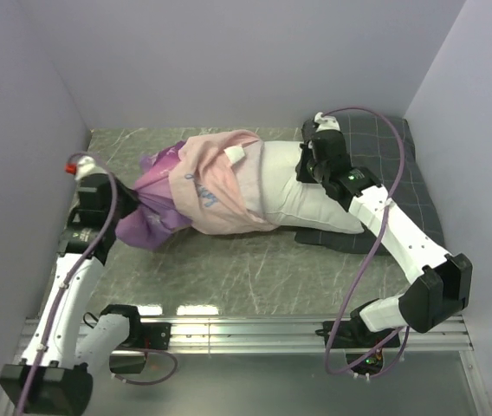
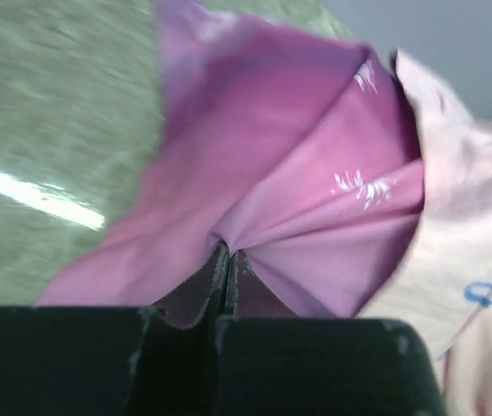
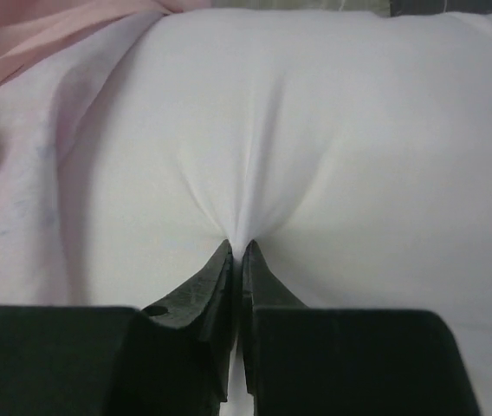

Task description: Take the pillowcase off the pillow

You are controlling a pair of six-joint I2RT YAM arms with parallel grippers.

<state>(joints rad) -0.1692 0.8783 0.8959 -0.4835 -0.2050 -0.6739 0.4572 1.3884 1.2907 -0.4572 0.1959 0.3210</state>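
Left gripper [image 2: 228, 253] is pinched shut on a purple fold of the pillowcase [image 2: 298, 156]. Right gripper [image 3: 236, 248] is clamped on a pucker of the white pillow [image 3: 341, 130].

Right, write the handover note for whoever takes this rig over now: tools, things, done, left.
The left tool is shut on the thin pink-purple printed fabric pillowcase, pinching its bunched left end.
The right tool is shut on the plump plain white pillow, pinching its bare cover.
Where: the pillow lies across the grey marbled table, its right end on a dark grey checked cushion.
Done: the case is peeled back, salmon inside showing; the pillow's right half is bare.
Left: get the case off the left half, probably by drawing the tools apart.
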